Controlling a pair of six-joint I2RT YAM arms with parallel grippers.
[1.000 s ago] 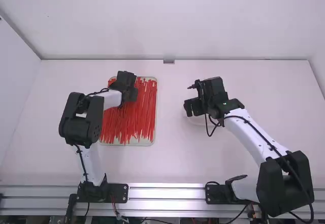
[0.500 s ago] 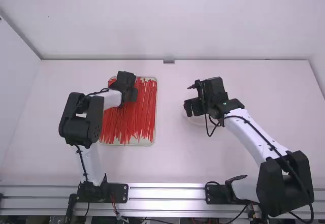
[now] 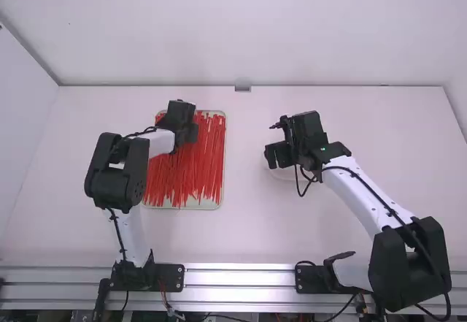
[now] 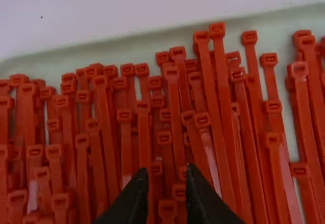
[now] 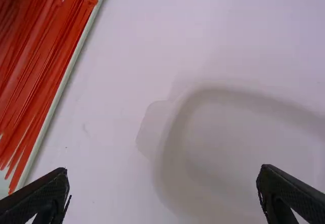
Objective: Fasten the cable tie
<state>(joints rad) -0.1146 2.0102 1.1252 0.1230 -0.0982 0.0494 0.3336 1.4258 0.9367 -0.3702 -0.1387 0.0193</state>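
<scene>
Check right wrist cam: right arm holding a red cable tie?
No, the right arm's jaws stand wide apart and empty above a shallow white dish; the red plastic cable ties lie on their tray.

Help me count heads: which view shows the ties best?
The left wrist view: the ties lie close up, each head distinct. The high view shows the whole pile on its tray, heads too small; the right wrist view, one edge of the pile.

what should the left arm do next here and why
Probably lower the left hand slightly and close on a single tie: its fingers stand a little apart just above the heads of the red cable ties in the tray, apparently gripping nothing. The right hand hovers open over a pale dish.
</scene>
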